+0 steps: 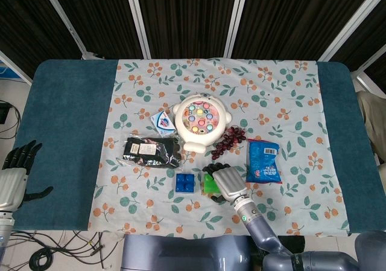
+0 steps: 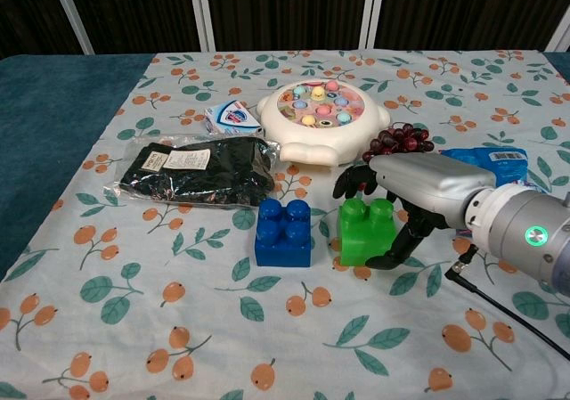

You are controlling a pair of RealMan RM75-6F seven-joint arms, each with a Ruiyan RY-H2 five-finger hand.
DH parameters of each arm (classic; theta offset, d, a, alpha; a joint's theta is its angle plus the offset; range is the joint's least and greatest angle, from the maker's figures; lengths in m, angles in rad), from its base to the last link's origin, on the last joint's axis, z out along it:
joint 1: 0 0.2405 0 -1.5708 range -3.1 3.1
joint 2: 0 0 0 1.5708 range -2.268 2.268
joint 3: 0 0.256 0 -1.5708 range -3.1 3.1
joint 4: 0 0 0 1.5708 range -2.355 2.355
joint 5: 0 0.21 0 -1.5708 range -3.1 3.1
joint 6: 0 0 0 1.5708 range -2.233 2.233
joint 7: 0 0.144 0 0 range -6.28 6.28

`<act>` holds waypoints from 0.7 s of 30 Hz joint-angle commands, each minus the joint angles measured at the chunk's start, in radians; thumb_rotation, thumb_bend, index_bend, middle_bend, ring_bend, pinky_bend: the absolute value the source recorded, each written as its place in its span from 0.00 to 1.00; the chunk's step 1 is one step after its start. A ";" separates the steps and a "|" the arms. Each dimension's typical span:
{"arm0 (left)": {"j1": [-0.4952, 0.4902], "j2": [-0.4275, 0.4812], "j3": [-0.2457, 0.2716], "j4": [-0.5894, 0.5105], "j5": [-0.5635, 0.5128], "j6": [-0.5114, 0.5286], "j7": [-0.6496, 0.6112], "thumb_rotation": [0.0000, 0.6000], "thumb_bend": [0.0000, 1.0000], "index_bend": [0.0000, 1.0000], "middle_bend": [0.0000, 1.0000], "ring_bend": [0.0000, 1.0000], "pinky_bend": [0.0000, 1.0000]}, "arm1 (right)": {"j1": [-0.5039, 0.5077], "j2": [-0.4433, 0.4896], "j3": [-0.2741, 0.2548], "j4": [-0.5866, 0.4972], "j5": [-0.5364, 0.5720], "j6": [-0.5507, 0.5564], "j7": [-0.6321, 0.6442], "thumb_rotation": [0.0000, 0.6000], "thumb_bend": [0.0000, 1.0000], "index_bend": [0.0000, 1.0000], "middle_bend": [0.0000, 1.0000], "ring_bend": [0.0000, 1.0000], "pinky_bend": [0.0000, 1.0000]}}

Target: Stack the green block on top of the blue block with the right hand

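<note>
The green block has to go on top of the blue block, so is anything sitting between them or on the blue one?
Nothing visible is. The green block and the blue block stand side by side with only bare tablecloth between them, and the blue block's studded top is uncovered. The right hand is already at the green block.

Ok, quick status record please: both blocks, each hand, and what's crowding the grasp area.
green block: on cloth, upright, not lifted
blue block: on cloth left of green, small gap between them, nothing on top
right hand: around green block, fingers behind, thumb at its right side; firm grip cannot be told
left hand: idle at table's left edge, holding nothing
nearby: grapes, blue snack bag, black packet
</note>
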 commanded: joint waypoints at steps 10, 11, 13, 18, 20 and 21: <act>0.000 0.001 0.000 0.000 0.001 0.000 -0.006 1.00 0.04 0.00 0.00 0.00 0.00 | 0.013 -0.016 0.006 0.021 0.045 -0.005 -0.015 1.00 0.36 0.36 0.33 0.29 0.34; 0.000 0.001 0.000 0.000 0.001 0.001 -0.006 1.00 0.04 0.00 0.00 0.00 0.00 | 0.014 -0.017 0.006 0.022 0.046 -0.005 -0.015 1.00 0.38 0.38 0.34 0.30 0.35; 0.000 0.001 0.000 -0.001 0.001 0.001 -0.007 1.00 0.04 0.00 0.00 0.00 0.00 | 0.016 -0.019 0.005 0.026 0.046 -0.006 -0.016 1.00 0.44 0.42 0.38 0.34 0.38; 0.000 0.001 -0.001 0.000 0.001 0.002 -0.010 1.00 0.04 0.00 0.00 0.00 0.00 | 0.014 -0.018 0.003 0.023 0.025 -0.005 0.010 1.00 0.58 0.54 0.48 0.44 0.45; 0.000 0.001 -0.001 0.000 0.001 0.002 -0.010 1.00 0.04 0.00 0.00 0.00 0.00 | 0.013 -0.012 0.006 0.012 0.004 -0.004 0.030 1.00 0.59 0.56 0.50 0.46 0.47; 0.000 0.000 -0.001 0.000 0.000 0.002 -0.010 1.00 0.04 0.00 0.00 0.00 0.00 | 0.013 -0.006 0.008 0.005 -0.006 -0.004 0.040 1.00 0.59 0.56 0.51 0.46 0.47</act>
